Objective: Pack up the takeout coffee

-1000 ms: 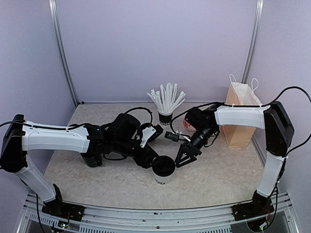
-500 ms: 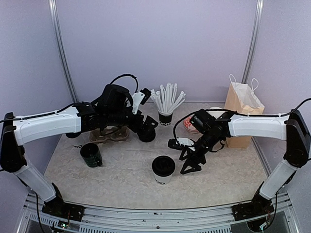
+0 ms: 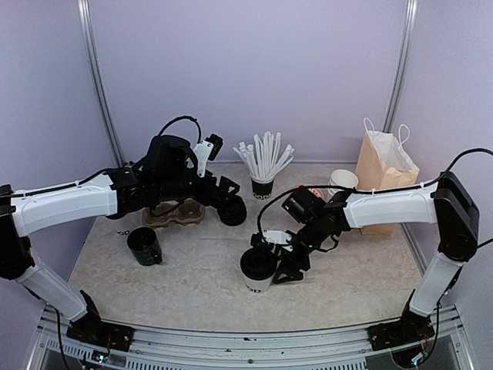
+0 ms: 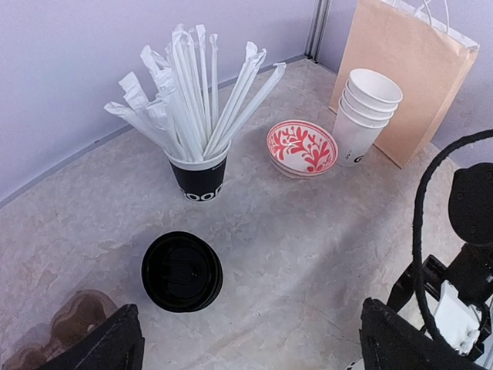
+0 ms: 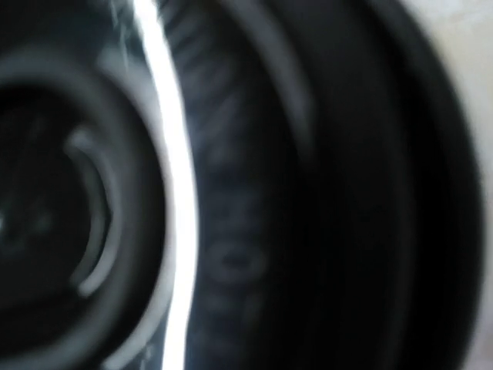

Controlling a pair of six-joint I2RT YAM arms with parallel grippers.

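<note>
I see the coffee (image 3: 258, 269) standing upright at lower centre of the top view, lid up. My right gripper (image 3: 279, 260), spread, has swung in from the cup's right to straddle its rim. My left gripper (image 3: 228, 202), wide open, has drifted slightly left and holds nothing.

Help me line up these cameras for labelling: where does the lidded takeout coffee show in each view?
Top external: the takeout coffee stands front centre, the right pincer beside it.
Left wrist: lower left of centre, seen from above as a black lid.
Right wrist: a blurred black lid fills the picture; likely the same cup.
Shared landmark: the black cup of white straws, in the top and left wrist views only.
</note>
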